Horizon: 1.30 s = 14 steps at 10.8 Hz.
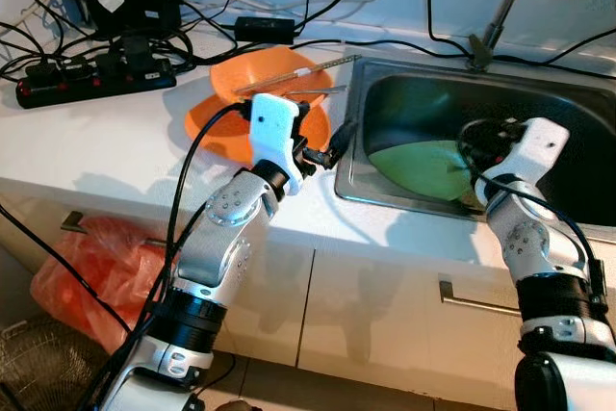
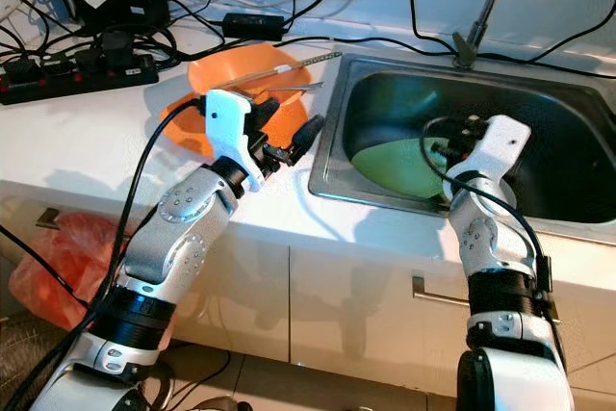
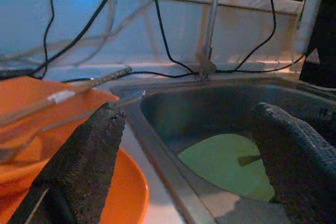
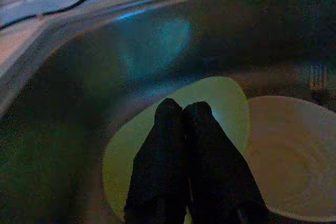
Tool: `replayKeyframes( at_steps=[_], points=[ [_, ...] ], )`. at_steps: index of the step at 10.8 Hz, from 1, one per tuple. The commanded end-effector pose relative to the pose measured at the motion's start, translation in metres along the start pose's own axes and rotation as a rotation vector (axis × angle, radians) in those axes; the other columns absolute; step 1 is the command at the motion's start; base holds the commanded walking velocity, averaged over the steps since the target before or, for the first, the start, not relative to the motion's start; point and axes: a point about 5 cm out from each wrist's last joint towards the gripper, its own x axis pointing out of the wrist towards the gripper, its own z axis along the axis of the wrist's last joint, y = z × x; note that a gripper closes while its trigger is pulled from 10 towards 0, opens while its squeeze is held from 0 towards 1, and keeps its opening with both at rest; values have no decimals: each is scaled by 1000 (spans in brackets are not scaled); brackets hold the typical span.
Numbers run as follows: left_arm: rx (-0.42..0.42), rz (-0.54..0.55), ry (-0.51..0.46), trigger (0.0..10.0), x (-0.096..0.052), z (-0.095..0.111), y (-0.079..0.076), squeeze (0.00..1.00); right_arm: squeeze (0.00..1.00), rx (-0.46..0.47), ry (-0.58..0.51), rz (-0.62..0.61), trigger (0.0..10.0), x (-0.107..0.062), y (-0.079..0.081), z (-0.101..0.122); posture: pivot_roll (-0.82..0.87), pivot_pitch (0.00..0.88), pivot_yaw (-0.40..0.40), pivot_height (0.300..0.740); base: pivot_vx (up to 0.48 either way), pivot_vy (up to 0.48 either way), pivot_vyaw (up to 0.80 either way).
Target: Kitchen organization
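1. Left eye view shows a white counter [image 1: 87,151] with a steel sink [image 1: 358,141] set into it, and both silver arms reaching forward over the counter's front edge.
2. Inside the sink lies a green plate [image 1: 423,168], tilted, with its left part leaning toward the basin's left wall.
3. The right gripper [image 4: 184,116] is down in the basin directly over the green plate; in the right wrist view its two black fingers [image 4: 163,156] are pressed together with no gap and nothing between them, their tips over the plate's middle.
4. A pale, whitish dish [image 4: 294,156] sits just beside the green plate, partly overlapping its edge in the right wrist view; whether the two touch cannot be told in the dim light.
5. The left gripper [image 1: 322,153] hovers above the counter at the sink's left rim, its fingers [image 3: 84,171] spread wide apart and empty.
6. Through the gap between those spread fingers the left wrist view looks across at the green plate, well apart from the left gripper.
7. Just behind and under the left wrist is an orange plate [image 1: 207,122] with an orange bowl [image 1: 260,72] resting on it.
8. Chopsticks [image 1: 308,68] lie across the bowl's rim, their ends pointing toward the sink.
9. A black power strip [image 1: 91,79] and tangled cables sit at the counter's back left, and an orange bag [image 1: 91,271] hangs from the cabinet handle below.
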Motion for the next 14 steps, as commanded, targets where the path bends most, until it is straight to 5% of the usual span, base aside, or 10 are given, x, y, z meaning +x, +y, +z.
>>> replayKeyframes(
  at_steps=[1, 2, 3, 9, 10, 12, 13, 14],
  points=[
    [52, -10, -66, 10000, 4, 16, -3, 0, 0, -16, 7, 29, 10000, 2, 6, 3, 25, 0, -35, 740, 0, 0, 0],
    [70, -7, -81, 10000, 5, 19, -2, 0, 878, -16, 13, 32, 10000, 2, 7, 2, 27, 0, -35, 740, 0, 0, 0],
    [93, -2, -92, 10000, 6, 23, -1, 0, 1000, -14, 21, 38, 10000, 2, 7, 0, 28, 0, -35, 740, 0, 0, 0],
    [220, 31, -88, 10000, 8, 20, 11, 0, 1000, 5, 51, 105, 10000, -9, 12, -13, 24, 0, -33, 740, 0, 0, 0],
    [253, 13, -57, 10000, 11, 15, 13, 0, 1000, 25, 42, 141, 10000, -12, 20, -11, 22, 0, -30, 740, 0, 0, 0],
    [371, -20, -11, 10000, 20, 10, 22, 0, 925, 96, 24, 425, 10000, -38, 58, -2, 22, 0, -19, 740, 0, 0, 0],
    [419, -35, 18, 10000, 23, 7, 28, 0, 0, 134, 34, 608, 10000, -65, 74, 0, 15, 9, -10, 740, 0, 0, 0],
    [435, -40, 25, 10000, 25, 6, 30, 0, 0, 136, 32, 632, 10000, -74, 75, 0, 0, 23, 3, 740, 0, 0, 0]
  ],
)
